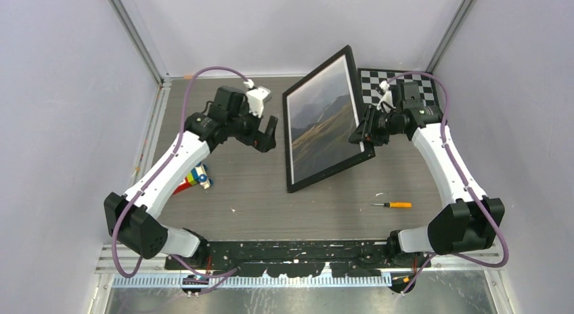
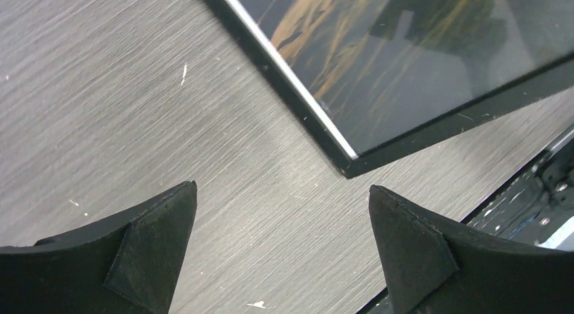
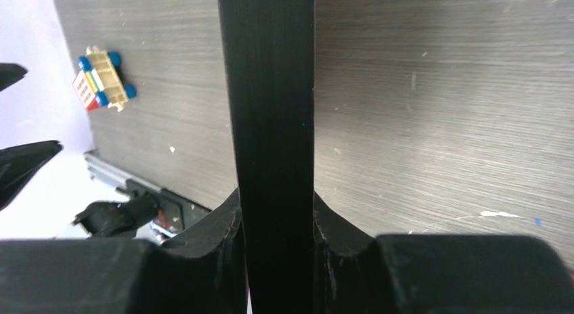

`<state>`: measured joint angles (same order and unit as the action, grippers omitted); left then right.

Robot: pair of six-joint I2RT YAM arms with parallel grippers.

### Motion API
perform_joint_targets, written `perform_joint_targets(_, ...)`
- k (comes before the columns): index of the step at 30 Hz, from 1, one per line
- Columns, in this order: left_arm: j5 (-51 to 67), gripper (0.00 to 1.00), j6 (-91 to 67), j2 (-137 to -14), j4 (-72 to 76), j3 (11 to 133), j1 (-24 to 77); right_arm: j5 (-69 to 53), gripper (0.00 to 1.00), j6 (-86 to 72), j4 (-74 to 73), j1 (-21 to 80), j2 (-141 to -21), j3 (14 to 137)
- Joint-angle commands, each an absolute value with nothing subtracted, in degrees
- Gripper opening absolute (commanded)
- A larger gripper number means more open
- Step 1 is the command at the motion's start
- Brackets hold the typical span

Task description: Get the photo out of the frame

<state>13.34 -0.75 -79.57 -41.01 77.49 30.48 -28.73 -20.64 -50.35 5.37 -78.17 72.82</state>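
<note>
The black frame [image 1: 293,138] stands tilted on its lower left edge in the middle of the table, its glossy front facing left. The photo [image 1: 321,121] of grey mountains and olive hills sits inside it behind the glass. My right gripper [image 1: 361,131] is shut on the frame's right edge; in the right wrist view the black frame edge [image 3: 271,124] runs straight up between the two fingers. My left gripper [image 1: 267,135] is open and empty, to the left of the frame. The left wrist view shows the frame's near corner [image 2: 352,166] ahead of the fingertips [image 2: 179,199].
A small toy vehicle [image 1: 197,176] lies at the left by the left arm, also in the right wrist view [image 3: 101,77]. An orange-handled screwdriver [image 1: 392,205] lies at the front right. A black-and-white checkered board [image 1: 379,80] lies behind the frame at the back right.
</note>
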Motion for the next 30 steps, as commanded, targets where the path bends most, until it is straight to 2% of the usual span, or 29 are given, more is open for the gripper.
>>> perform_joint_targets(1, 17.7, 1.0, -9.5, -76.8, -39.7, 77.3, 25.9, -10.5, 0.0, -19.5, -56.9, 8.5, -77.1, 81.1)
perform_joint_targets(10, 15.8, 1.0, -23.9, -76.9, -40.1, 79.5, 20.2, 7.0, 0.01, -13.1, -63.4, 13.5, -79.5, 92.7)
perform_joint_targets(21, 17.4, 1.0, -33.8, -77.4, -36.5, 79.6, 16.1, 21.1, 0.0, -4.6, -72.9, 21.5, -90.3, 112.5)
perform_joint_targets(30, 21.7, 1.0, -42.3, -76.9, -31.2, 77.2, 10.2, 35.6, 0.01, 5.2, -69.9, 34.2, -95.3, 115.5)
